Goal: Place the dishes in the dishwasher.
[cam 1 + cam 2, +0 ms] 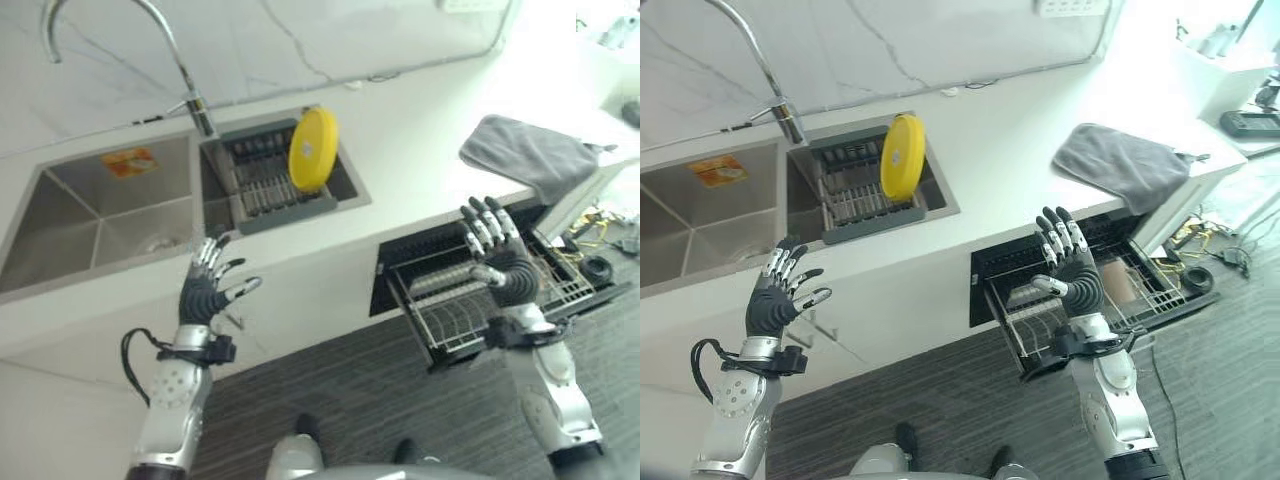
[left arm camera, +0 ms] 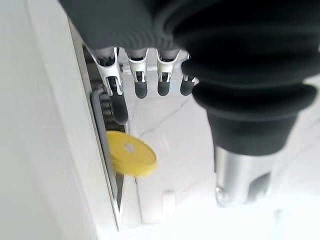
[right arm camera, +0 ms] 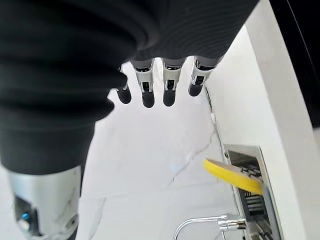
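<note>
A yellow plate [image 1: 312, 149] stands on edge in a grey dish rack [image 1: 268, 190] set in the right basin of the sink; the plate [image 2: 131, 155] shows beyond my left fingers and its rim [image 3: 232, 177] in the right wrist view. The dishwasher [image 1: 400, 262] under the counter is open, its wire rack [image 1: 455, 315] pulled out. My left hand [image 1: 205, 290] is raised in front of the counter edge below the sink, fingers straight and empty. My right hand [image 1: 500, 258] hovers above the pulled-out rack, also open and holding nothing.
A curved tap [image 1: 180, 60] rises behind the sink, and the left basin [image 1: 100, 215] carries an orange sticker. A grey cloth [image 1: 535, 152] lies on the counter [image 1: 420, 130] at the right. Dark striped floor [image 1: 330, 390] lies in front of the cabinets.
</note>
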### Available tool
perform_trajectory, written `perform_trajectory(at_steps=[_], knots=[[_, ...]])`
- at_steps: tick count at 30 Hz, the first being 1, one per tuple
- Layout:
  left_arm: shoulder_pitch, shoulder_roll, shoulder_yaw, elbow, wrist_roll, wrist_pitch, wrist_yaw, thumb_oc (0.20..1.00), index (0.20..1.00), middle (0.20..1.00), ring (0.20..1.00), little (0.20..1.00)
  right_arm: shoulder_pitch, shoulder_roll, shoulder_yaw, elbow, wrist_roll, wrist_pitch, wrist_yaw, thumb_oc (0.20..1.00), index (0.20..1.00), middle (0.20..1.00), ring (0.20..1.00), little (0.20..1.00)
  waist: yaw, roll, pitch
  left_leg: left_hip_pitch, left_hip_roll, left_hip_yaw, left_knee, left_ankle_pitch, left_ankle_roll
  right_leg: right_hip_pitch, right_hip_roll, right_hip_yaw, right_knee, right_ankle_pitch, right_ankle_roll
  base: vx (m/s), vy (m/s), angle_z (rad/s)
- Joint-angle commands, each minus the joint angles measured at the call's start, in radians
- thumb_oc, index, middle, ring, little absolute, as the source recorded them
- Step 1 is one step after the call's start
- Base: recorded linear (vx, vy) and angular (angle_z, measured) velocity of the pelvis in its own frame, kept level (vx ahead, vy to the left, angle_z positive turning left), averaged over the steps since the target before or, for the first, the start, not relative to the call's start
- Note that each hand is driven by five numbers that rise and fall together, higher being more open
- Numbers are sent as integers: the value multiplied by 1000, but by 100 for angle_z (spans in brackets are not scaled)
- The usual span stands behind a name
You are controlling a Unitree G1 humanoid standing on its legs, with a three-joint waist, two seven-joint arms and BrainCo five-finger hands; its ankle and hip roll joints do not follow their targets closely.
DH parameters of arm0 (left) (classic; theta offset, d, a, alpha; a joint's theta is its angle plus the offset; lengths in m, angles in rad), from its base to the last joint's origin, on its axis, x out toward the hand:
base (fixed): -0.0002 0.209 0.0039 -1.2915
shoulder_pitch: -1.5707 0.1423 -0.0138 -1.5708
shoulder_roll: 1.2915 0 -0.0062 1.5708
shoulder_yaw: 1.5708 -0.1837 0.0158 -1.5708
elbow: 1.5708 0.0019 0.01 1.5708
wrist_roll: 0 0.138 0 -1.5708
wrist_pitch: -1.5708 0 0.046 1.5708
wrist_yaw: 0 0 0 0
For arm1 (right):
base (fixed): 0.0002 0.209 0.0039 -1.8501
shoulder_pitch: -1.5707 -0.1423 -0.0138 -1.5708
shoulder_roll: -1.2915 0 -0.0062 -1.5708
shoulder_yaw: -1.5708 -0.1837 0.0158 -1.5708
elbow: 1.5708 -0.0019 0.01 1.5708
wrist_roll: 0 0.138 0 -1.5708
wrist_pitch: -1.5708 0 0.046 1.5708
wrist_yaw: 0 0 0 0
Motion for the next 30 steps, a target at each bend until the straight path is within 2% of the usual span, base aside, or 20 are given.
perform_trajectory(at_steps=[1, 2, 4, 5, 6, 7, 9, 12, 14, 19, 25, 30], knots=[[-24, 48, -7, -44, -3, -73, 7, 1000, 1000, 1000, 1000, 1000, -84, 20, -16, -39, 25, -52, 35, 1000, 1000, 1000, 1000, 1000, 20, -48, 11, -95, -64, -110, 207, -80, 3, 35, -11, 68, 91, -72, 0, 34, -39, -34], [-23, 45, -13, -37, 5, -79, 1, 1000, 1000, 1000, 1000, 1000, -86, 23, -12, -34, 26, -53, 31, 1000, 1000, 1000, 1000, 1000, 19, -44, 14, -95, -60, -110, 192, -71, 2, 38, -5, 74, 98, -79, -2, 187, 61, -46], [-17, 42, -24, -37, 11, -85, -4, 1000, 1000, 1000, 1000, 1000, -86, 41, 5, -42, -1, -43, 10, 1000, 1000, 1000, 1000, 1000, 22, -21, 14, -89, -49, -124, 59, 18, -21, 61, 13, 85, 103, -100, 2, 326, 170, -26], [-14, 36, -28, -34, 11, -84, 9, 1000, 1000, 1000, 1000, 1000, -82, 51, 17, -48, -22, -30, 7, 1000, 1000, 1000, 1000, 1000, 27, -4, 10, -110, -47, -144, -9, 80, -33, 80, 19, 92, 98, -109, 6, 380, 257, -4], [-17, 35, -28, -27, 4, -83, 11, 1000, 1000, 1000, 1000, 1000, -78, 51, 23, -54, -28, -25, 3, 1000, 1000, 1000, 1000, 1000, 27, 0, 7, -117, -45, -139, -20, 87, -32, 87, 15, 85, 102, -116, 8, 448, 298, -16], [-20, 38, -26, -17, -5, -85, 11, 1000, 1000, 1000, 1000, 1000, -75, 46, 30, -57, -27, -23, -1, 1000, 1000, 1000, 1000, 1000, 26, -2, 2, -109, -45, -129, -32, 65, -36, 101, 1, 79, 109, -138, 17, 311, 202, -17], [-23, 45, -24, -6, -6, -82, 8, 1000, 1000, 1000, 1000, 1000, -73, 43, 36, -54, -27, -25, -8, 1000, 1000, 1000, 1000, 1000, 25, -1, -3, -102, -42, -104, -38, 55, -30, 106, -12, 64, 121, -149, 23, 221, 159, -15], [-28, 59, -33, 3, 6, -85, 9, 1000, 1000, 1000, 1000, 1000, -69, 45, 39, -47, -4, -32, 3, 1000, 1000, 1000, 1000, 1000, 32, -12, -3, -106, -56, -82, 20, 5, -11, 117, -46, 46, 149, -162, 37, 238, 164, -23], [-26, 62, -25, -11, 7, -84, 0, 1000, 1000, 1000, 1000, 1000, -67, 51, 39, -46, -30, -34, 9, 1000, 1000, 1000, 1000, 1000, 45, -15, -4, -104, -73, -89, 44, -25, 6, 118, -66, 35, 159, -163, 44, 187, 135, -14], [-35, 68, -14, -22, -11, -79, -14, 1000, 1000, 1000, 1000, 1000, -80, 65, 41, -51, -65, -26, -4, 1000, 1000, 1000, 1000, 1000, 79, -24, -10, -94, -104, -105, 40, -46, 26, 132, -105, 14, 146, -145, 79, 103, 59, 9], [-27, 72, -9, -40, -1, -108, 2, 1000, 1000, 1000, 1000, 1000, -109, 54, 33, -48, -108, -58, -35, 1000, 1000, 1000, 1000, 1000, 98, -43, -13, -88, -99, -98, 34, -56, 29, 137, -104, 11, 116, -128, 87, -12, -57, -9], [-29, 69, -3, -68, -9, -132, -4, 1000, 1000, 1000, 1000, 1000, -168, 29, 41, -56, -85, -21, -40, 1000, 1000, 1000, 1000, 1000, 120, -45, -17, -103, -82, -106, 43, -46, 11, 139, -90, -6, 87, -115, 72, -44, -71, -9]])
